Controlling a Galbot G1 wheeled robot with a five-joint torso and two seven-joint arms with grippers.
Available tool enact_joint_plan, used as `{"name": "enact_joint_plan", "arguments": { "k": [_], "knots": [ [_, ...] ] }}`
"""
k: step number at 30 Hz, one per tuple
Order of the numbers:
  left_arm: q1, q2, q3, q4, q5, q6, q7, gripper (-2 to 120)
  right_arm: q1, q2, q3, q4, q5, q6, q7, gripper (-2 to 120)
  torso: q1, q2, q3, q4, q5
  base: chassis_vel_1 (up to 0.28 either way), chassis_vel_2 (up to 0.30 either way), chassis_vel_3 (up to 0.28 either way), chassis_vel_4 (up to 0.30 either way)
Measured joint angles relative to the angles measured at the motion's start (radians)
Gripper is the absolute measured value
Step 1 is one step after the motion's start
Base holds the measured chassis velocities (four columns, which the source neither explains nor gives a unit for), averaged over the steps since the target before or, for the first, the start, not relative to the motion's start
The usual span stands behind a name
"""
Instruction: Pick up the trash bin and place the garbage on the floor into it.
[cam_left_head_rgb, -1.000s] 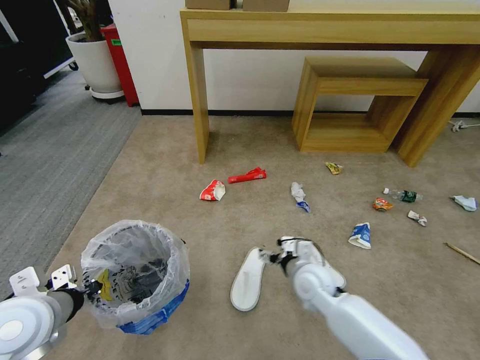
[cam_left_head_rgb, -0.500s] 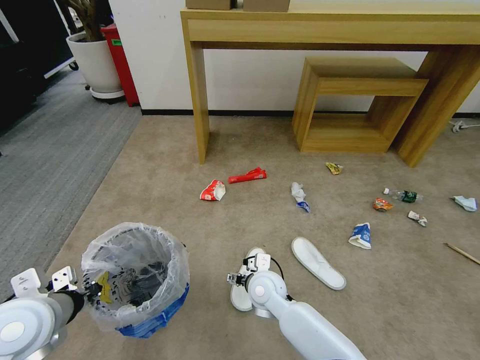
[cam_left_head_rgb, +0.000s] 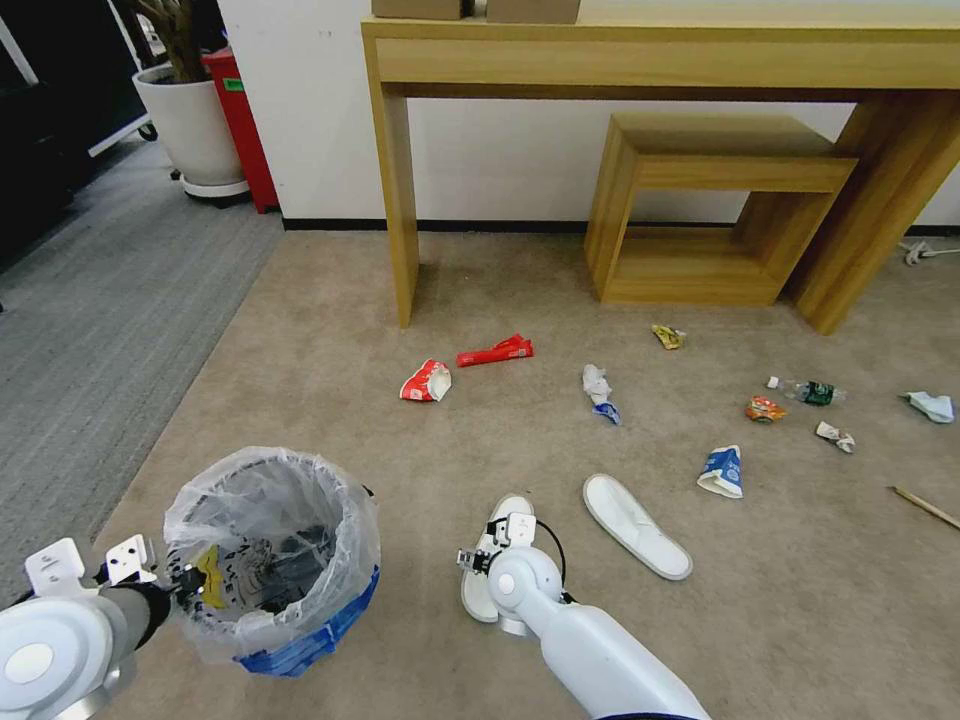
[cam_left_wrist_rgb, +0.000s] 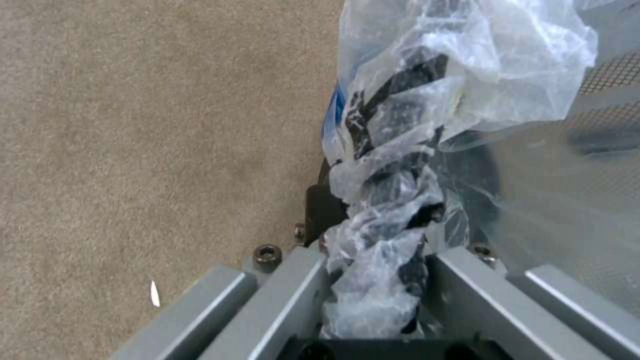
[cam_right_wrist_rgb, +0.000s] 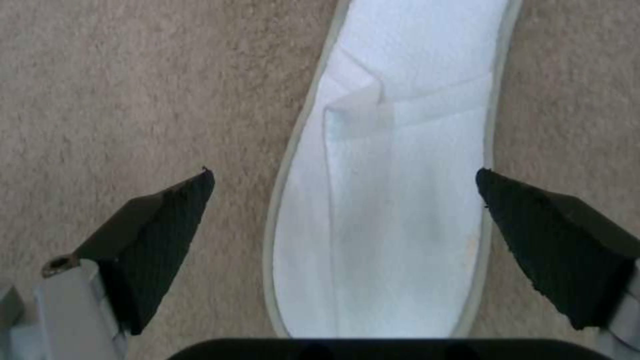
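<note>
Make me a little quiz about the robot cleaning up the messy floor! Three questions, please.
1. True or false: the left gripper is clamped on the trash bin at its bagged rim.
2. What lies under the open right gripper? A) a bottle B) a white slipper C) a red wrapper
3. Fill in: the second slipper lies on the ____ carpet.

Key: 1 true. 2 B, the near slipper. 3 beige.

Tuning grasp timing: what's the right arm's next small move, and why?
Probably lower and close. The right end effector is open, its fingers straddling the near slipper on the floor, while the left end effector grips the trash bin rim.
</note>
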Motion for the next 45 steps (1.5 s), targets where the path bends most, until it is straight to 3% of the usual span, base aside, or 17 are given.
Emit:
{"name": "enact_joint_plan", "arguments": {
  "k": [8, 16, 19, 25, 31, 45],
  "knots": [
    [-0.002, -0.001, 0.004, 0.005, 0.005, 0.000, 0.000, 0, 0.003, -0.008, 0.003, -0.001, 0.005, -0.008, 0.007, 100, 0.000, 0.000, 0.000, 0.0000, 0.0001, 0.000, 0.000, 0.000, 0.000],
    [-0.014, -0.012, 0.017, 0.015, 0.016, 0.001, 0.002, 0, 0.044, -0.054, -0.011, 0.031, 0.107, -0.086, 0.057, 100, 0.000, 0.000, 0.000, -0.0001, 0.0000, 0.000, 0.000, 0.000, 0.000],
    [-0.012, -0.016, 0.019, 0.016, 0.023, 0.001, 0.002, 0, 0.112, -0.088, -0.047, 0.040, 0.169, -0.171, 0.043, 100, 0.000, 0.000, 0.000, 0.0000, 0.0001, 0.000, 0.000, 0.000, 0.000],
    [-0.008, -0.028, 0.017, 0.016, 0.030, 0.002, 0.003, 0, 0.202, -0.119, -0.120, 0.011, 0.168, -0.217, -0.026, 100, 0.000, 0.000, 0.000, 0.0000, 0.0001, 0.000, 0.000, 0.000, 0.000],
    [-0.003, -0.042, 0.013, 0.016, 0.038, 0.002, 0.003, 0, 0.241, -0.114, -0.165, -0.043, 0.144, -0.242, -0.073, 100, 0.000, 0.000, 0.000, 0.0001, 0.0001, 0.000, 0.000, 0.000, 0.000],
    [-0.006, -0.043, 0.008, 0.020, 0.038, 0.002, 0.003, 0, 0.218, -0.078, -0.180, -0.112, 0.102, -0.237, -0.077, 100, 0.000, 0.000, 0.000, 0.0000, 0.0000, 0.000, 0.000, 0.000, 0.000]
  ]
}}
